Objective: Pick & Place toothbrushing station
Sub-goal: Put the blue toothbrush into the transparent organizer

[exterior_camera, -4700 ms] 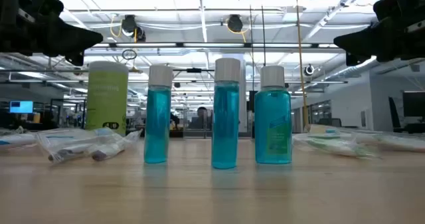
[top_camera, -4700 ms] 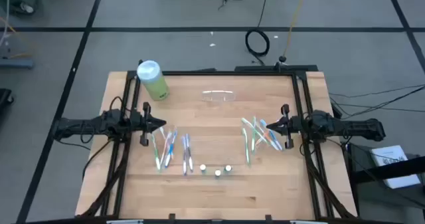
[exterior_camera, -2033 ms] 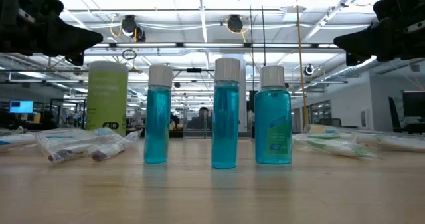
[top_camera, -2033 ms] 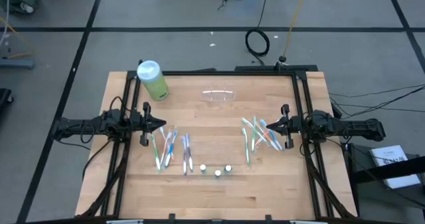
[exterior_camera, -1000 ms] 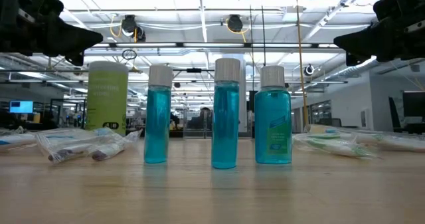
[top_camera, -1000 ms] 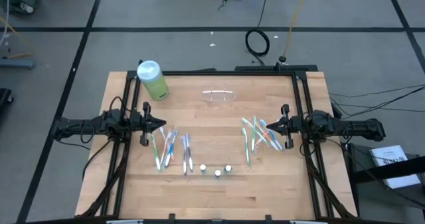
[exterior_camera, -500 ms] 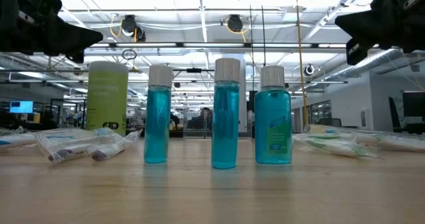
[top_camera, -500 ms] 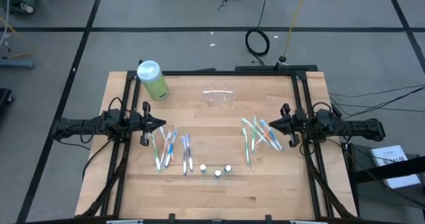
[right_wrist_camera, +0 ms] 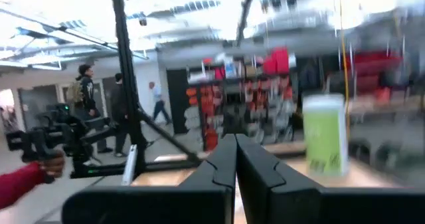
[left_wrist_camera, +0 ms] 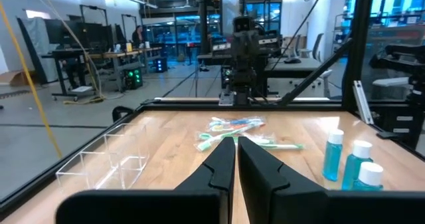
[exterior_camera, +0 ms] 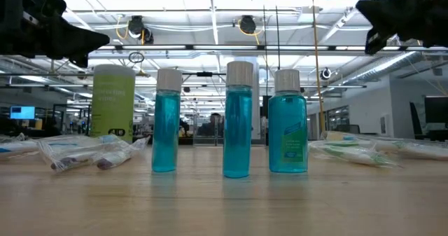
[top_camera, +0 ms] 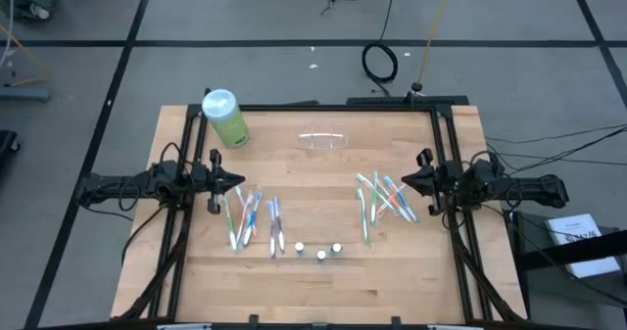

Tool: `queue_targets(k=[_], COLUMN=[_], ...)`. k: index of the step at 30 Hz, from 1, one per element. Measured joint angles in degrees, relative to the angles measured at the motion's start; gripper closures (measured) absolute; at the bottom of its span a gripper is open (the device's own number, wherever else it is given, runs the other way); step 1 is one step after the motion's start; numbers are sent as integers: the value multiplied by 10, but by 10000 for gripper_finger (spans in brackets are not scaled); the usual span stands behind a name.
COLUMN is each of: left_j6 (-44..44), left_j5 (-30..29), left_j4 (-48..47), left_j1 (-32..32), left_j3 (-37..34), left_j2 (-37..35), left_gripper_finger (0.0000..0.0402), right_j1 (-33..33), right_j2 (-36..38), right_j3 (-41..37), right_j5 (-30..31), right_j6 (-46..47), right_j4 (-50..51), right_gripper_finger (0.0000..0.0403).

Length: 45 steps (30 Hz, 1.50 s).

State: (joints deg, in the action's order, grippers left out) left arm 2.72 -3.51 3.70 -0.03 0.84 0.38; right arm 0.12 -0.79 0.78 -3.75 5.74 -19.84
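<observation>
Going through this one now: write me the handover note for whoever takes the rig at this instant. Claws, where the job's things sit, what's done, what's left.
Left claw: shut, empty, raised over the table's left side above the left toothbrush pile.
Right claw: shut, empty, raised at the right side above the right toothbrush pile.
Toothbrushing station: clear holder, empty, on the wood at the far middle of the table, clear of both claws.
Green bottle: far left corner.
Three blue bottles: upright in a row near the front edge.
Done: nothing placed so far.
Left: grasp the station and place it; no toothbrush is loaded.
</observation>
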Motion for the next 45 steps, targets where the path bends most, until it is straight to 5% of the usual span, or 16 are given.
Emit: queue_targets(k=[6, 14, 20, 25, 36, 45], left_j6=[0, 0, 0, 0, -6, -16], left_j5=[0, 0, -1, -1, 3, -30], left_j4=[0, -1, 2, 11, 12, 11], left_j1=[0, 0, 0, 0, 0, 0], left_j3=[0, 0, 0, 0, 0, 0], left_j2=[0, 0, 0, 0, 0, 0], left_gripper_finger=[376, 376, 376, 376, 376, 376], right_j1=[0, 0, 0, 0, 0, 0], right_j2=[-31, -190, -363, -464, -536, -566], right_j3=[13, 172, 338, 389, 354, 266], right_j5=[-1, 146, 163, 217, 165, 201], right_j6=[-11, -14, 82, 137, 227, 222], right_j4=[-54, 200, 475, 629, 630, 487], right_gripper_finger=[342, 192, 198, 214, 174, 185])
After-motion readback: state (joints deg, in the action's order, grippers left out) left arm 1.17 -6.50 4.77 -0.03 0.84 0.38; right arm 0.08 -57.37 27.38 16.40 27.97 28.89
